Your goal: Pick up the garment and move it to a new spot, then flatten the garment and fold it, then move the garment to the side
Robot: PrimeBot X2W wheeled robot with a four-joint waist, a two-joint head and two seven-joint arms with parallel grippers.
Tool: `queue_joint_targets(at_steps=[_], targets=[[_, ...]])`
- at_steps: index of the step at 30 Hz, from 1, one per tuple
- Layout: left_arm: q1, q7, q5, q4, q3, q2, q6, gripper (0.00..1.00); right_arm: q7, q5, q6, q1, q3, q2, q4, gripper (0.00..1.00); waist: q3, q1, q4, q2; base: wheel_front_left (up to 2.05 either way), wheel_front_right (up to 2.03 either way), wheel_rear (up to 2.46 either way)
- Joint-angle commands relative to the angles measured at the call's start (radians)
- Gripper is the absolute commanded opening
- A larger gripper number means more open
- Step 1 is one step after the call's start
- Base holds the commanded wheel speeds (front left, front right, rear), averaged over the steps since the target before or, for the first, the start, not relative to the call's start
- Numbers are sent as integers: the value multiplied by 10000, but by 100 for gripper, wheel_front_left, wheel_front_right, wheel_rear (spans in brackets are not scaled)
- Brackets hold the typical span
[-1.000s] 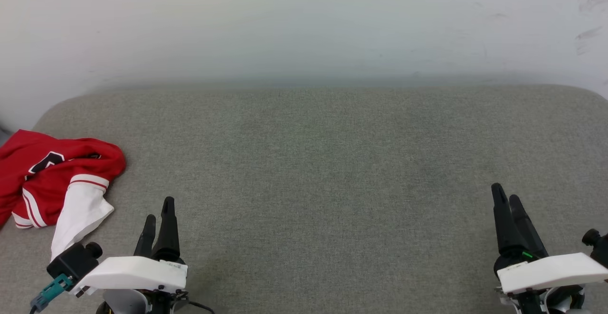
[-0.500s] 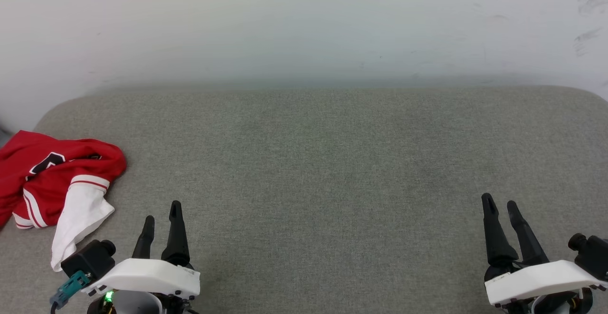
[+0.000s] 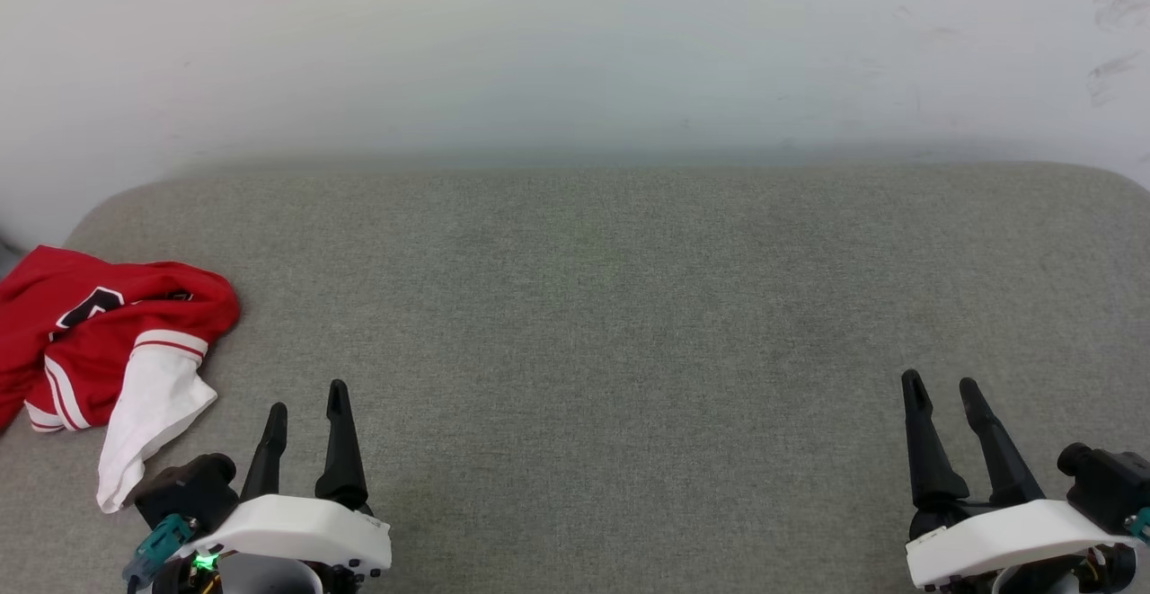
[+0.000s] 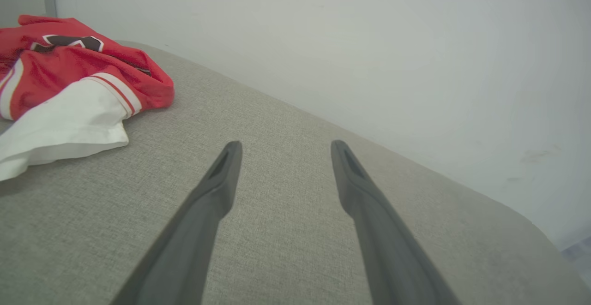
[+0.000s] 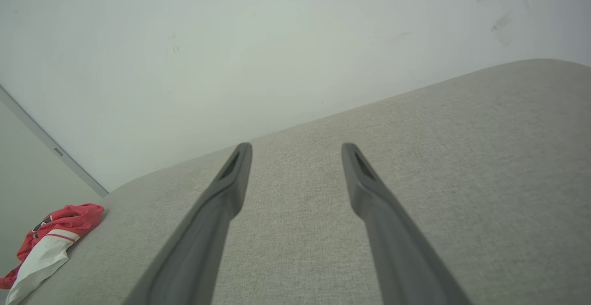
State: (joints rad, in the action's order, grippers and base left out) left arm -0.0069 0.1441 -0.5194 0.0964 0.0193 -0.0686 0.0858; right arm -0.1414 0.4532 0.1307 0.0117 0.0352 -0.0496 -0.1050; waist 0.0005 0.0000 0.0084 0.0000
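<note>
The garment (image 3: 99, 333), a red jersey with a white sleeve and black lettering, lies crumpled at the far left of the grey cushioned surface (image 3: 593, 306); it also shows in the left wrist view (image 4: 69, 74) and small in the right wrist view (image 5: 51, 236). My left gripper (image 3: 305, 399) stands open near the front edge, to the right of the garment's white sleeve and apart from it, with nothing between its fingers. My right gripper (image 3: 941, 385) stands open at the lower right, also holding nothing.
A pale wall (image 3: 575, 46) rises directly behind the grey surface. The surface's rounded corners show at the far left (image 3: 99, 208) and the far right (image 3: 1123, 176).
Both grippers have turned so that their fingers now show spread apart. The garment has not moved.
</note>
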Motion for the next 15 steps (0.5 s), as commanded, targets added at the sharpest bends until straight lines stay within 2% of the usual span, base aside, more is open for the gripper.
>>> queue_joint_targets(at_steps=[1, 15], targets=[[25, 112, 362, -163, 8, -77, 51, 100, -127, -323, 0, 25, 3, -10, 161, 100, 6, 0, 0, 0, 0, 0, 0], [152, 423, 1561, -344, 112, -28, -155, 100, -449, -1414, 0, 117, -40, -11, 360, 100, 4, 0, 7, 0, 0, 0, 0]])
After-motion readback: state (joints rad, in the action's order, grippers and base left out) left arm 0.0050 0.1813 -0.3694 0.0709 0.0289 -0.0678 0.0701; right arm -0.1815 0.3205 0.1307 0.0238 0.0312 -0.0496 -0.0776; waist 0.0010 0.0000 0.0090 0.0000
